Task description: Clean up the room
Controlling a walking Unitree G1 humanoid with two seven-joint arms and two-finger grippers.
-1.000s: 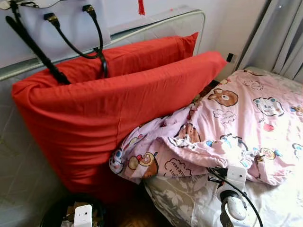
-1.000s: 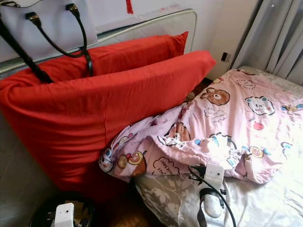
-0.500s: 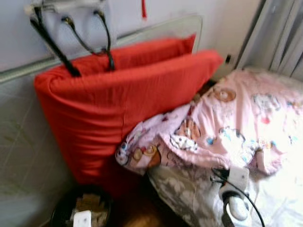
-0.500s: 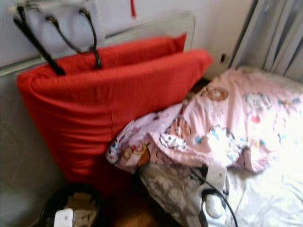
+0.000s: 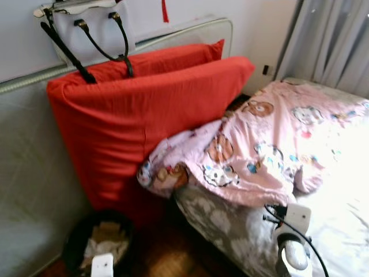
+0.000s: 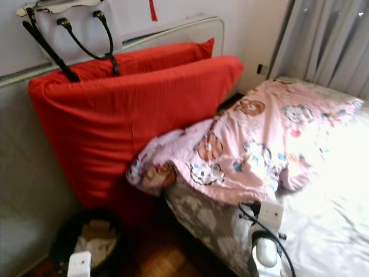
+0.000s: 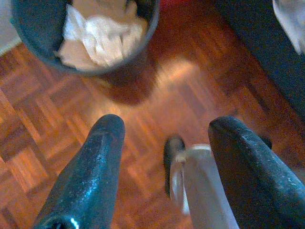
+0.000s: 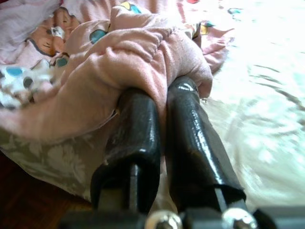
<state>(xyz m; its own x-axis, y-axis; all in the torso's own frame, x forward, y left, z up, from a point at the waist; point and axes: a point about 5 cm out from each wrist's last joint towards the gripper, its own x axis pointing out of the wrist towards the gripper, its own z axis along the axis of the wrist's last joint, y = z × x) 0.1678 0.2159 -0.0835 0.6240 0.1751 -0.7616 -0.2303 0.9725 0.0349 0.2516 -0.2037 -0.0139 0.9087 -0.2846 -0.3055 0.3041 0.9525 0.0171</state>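
Grey quilted mattress stood on its side along the far left, a white handbag (image 5: 92,29) with black handles hung above it. Dark round bin (image 5: 98,245) on the parquet floor (image 7: 57,143) just below, stuffed with crumpled paper (image 7: 102,36). Left gripper (image 7: 164,162) hanging low over that floor near the bin, fingers (image 7: 93,171) spread wide apart with nothing between them.

Large red pad next, folded in two, stood on edge and leaning back against the grey mattress, the front half hiding most of the rear one.

Pink cartoon-print blanket (image 5: 253,144) further right, rumpled, its near corner bunched against the foot of the red pad and the rest spread across the bed toward the curtains. Floral grey sheet (image 5: 219,225) showing under the blanket's lower edge, along the side of the bed.

Right gripper (image 8: 162,88) at the blanket's near edge on the bed, fingers (image 8: 138,138) pressed together and pinching a fold of the pink fabric, which bulges over the tips. White right wrist housing (image 5: 291,231) with a black cable, low over the pale sheet.

Grey curtains (image 5: 328,40) at the far right, bright light washing out the bed beneath.
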